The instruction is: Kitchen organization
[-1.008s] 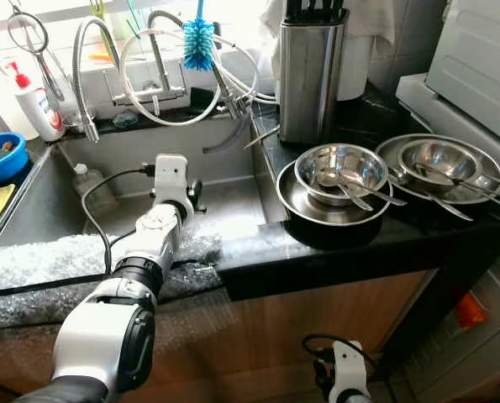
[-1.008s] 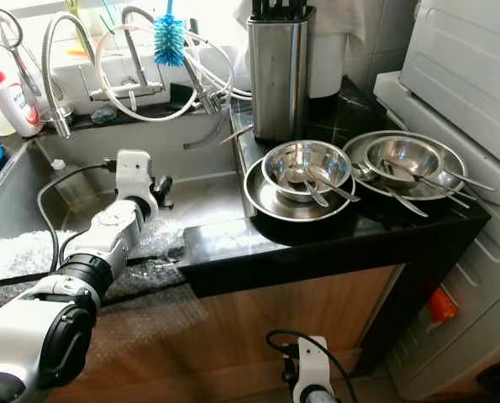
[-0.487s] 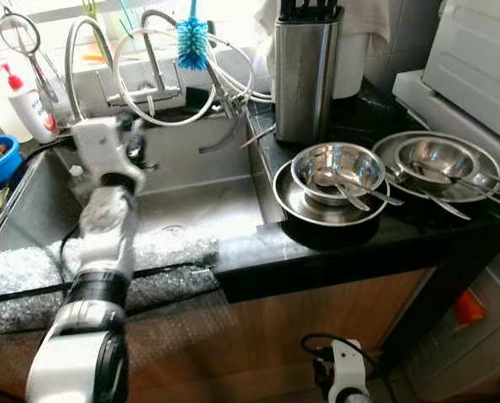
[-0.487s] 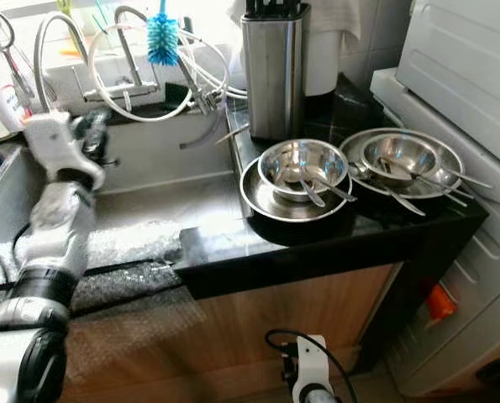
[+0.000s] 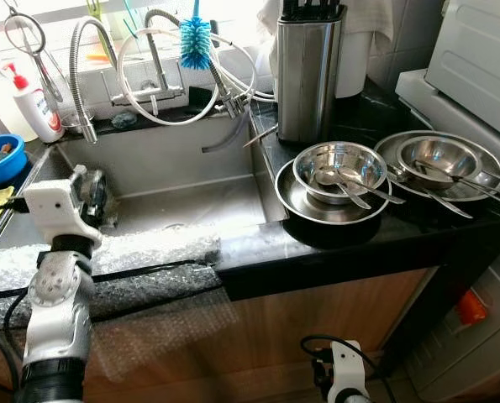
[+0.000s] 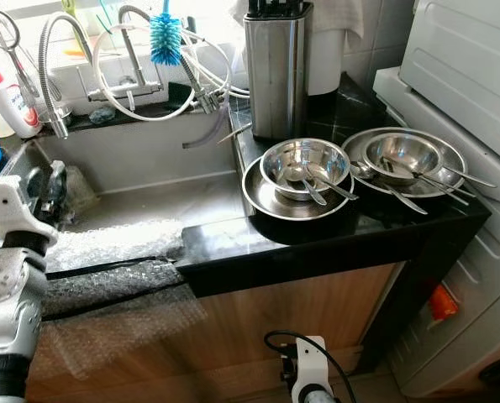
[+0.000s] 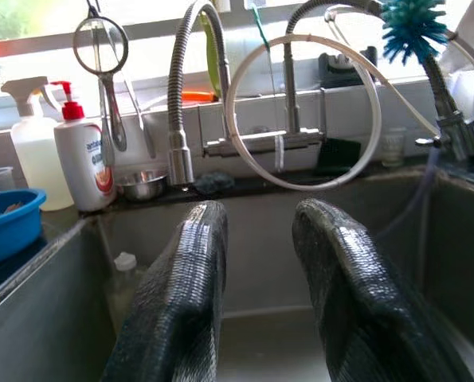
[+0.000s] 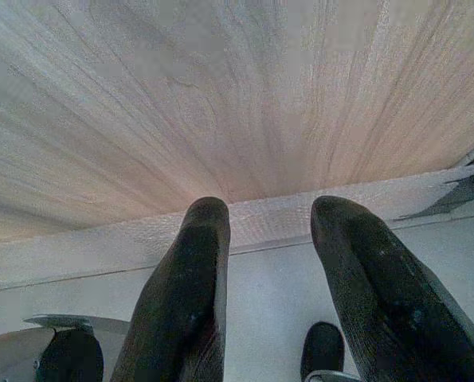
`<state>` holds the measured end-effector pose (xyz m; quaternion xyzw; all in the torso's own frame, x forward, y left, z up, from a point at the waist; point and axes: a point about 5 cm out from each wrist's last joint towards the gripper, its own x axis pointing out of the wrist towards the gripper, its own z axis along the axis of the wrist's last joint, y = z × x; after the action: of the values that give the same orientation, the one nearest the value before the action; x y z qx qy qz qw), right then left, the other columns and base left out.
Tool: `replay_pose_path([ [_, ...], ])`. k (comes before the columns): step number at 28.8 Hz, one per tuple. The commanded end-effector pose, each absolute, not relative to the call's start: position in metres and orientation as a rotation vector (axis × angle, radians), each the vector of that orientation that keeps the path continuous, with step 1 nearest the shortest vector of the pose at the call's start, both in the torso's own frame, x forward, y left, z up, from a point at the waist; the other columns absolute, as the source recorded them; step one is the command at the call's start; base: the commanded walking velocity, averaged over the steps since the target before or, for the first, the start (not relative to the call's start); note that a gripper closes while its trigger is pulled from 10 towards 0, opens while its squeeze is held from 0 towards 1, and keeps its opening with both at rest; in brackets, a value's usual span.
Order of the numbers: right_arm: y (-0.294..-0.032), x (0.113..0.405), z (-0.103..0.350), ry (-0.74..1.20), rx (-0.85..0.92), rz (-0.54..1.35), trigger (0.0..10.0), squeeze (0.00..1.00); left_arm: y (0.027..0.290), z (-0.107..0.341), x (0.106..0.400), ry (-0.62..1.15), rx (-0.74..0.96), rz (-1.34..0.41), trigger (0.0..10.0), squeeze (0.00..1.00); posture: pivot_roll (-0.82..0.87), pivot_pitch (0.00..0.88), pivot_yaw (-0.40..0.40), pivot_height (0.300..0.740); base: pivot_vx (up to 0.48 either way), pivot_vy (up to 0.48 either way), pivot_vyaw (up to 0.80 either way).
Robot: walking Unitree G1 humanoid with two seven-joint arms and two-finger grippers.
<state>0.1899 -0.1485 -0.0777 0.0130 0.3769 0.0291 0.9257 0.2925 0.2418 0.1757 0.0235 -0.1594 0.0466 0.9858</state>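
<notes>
On the black counter (image 5: 359,243) a steel bowl (image 5: 339,170) with two spoons sits inside a wider shallow steel dish (image 5: 313,206). To its right a second steel bowl (image 5: 441,159) with spoons rests in another dish (image 5: 391,151). My left gripper (image 7: 256,219) hovers over the left end of the steel sink (image 5: 191,197), open with nothing between its fingers (image 5: 94,195), pointing toward the taps. My right gripper (image 8: 268,211) hangs low and open in front of the wooden cabinet (image 5: 317,319); its wrist (image 5: 344,379) is below the counter.
A steel knife block (image 5: 308,75) stands behind the bowls. Hoses, taps and a blue brush (image 5: 197,42) crowd the sink's back ledge. A small plastic bottle (image 7: 125,274) lies in the sink. Bubble wrap (image 5: 149,252) covers the front edge. A soap bottle (image 5: 38,105) and blue bowl (image 5: 2,158) sit far left.
My left arm has swung from the middle of the sink to its left end and drawn back toward me. The bowls and the right arm have stayed put.
</notes>
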Motion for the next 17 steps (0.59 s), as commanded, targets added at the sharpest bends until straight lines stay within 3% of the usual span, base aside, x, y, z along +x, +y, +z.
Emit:
replay_pose_path([
  [1,-0.145,0.192,-0.077,0.765,0.033,0.073,10.0,0.0,0.237,0.176,0.289,-0.307,0.046,0.07,10.0,0.0,0.0,0.0,0.126,0.74,0.0,0.0,0.0],
  [17,-0.151,0.201,-0.071,0.721,0.011,0.078,10.0,0.0,0.225,0.148,0.271,-0.206,-0.005,0.115,10.0,0.0,-0.01,0.0,0.113,0.74,0.0,0.0,0.0],
])
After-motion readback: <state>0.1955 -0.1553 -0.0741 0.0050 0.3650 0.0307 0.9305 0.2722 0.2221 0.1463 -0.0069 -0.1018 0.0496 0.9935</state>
